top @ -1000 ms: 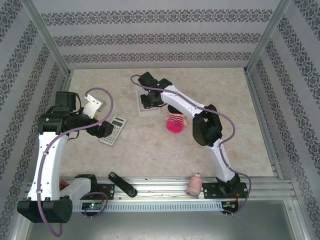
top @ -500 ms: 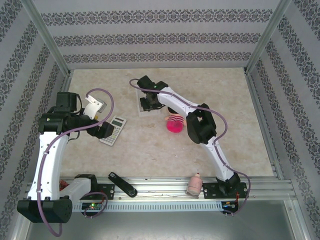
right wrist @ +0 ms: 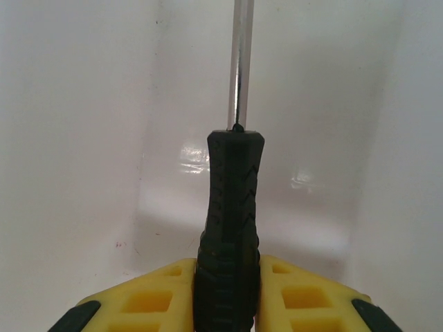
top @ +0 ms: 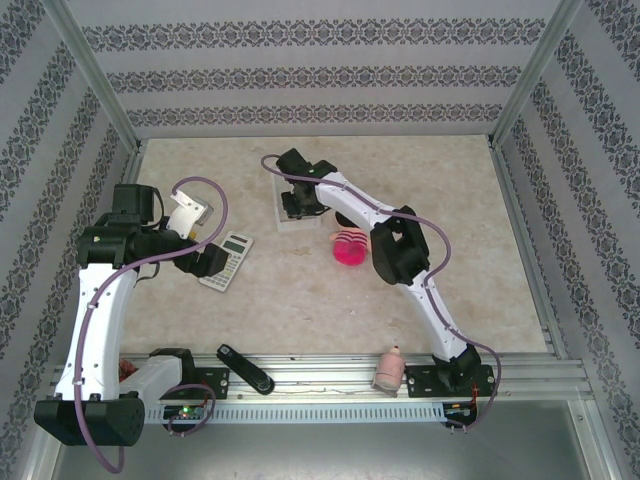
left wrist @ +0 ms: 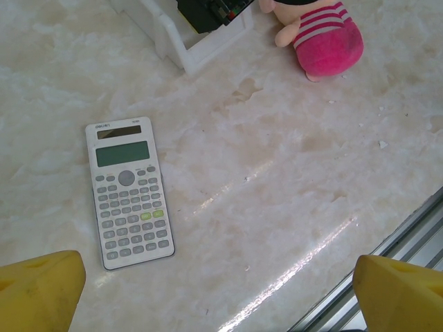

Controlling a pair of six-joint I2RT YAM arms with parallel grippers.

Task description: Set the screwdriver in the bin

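Inside the shallow white plastic bin (right wrist: 76, 138), the thin black-handled screwdriver (right wrist: 232, 187) has been lowered, still clamped by the right claw (right wrist: 228, 294).

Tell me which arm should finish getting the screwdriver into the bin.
Right. The right gripper is shut on the handle of the screwdriver, and the shaft points into the white bin. The left gripper hangs open near the calculator, holding nothing.
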